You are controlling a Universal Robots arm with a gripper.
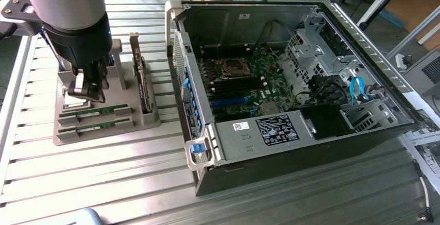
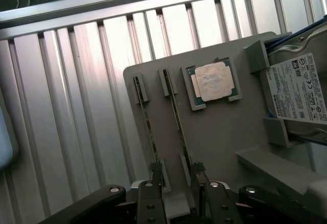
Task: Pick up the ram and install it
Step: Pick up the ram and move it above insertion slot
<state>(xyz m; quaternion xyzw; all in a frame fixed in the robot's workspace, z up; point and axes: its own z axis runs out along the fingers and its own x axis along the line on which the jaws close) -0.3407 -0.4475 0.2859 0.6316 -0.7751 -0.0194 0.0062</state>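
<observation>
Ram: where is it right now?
Both ram sticks lie in the gray holder at the exterior view's left, beside the computer case, below the gripper.

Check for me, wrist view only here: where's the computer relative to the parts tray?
Observer: The open computer case lies beside the tray, on the exterior view's right.
Operator: Board reachable?
Observer: The case's upper side is open; the motherboard faces up.
Operator: End effector height?
Observer: The end effector hangs open, low over the tray, holding nothing.
</observation>
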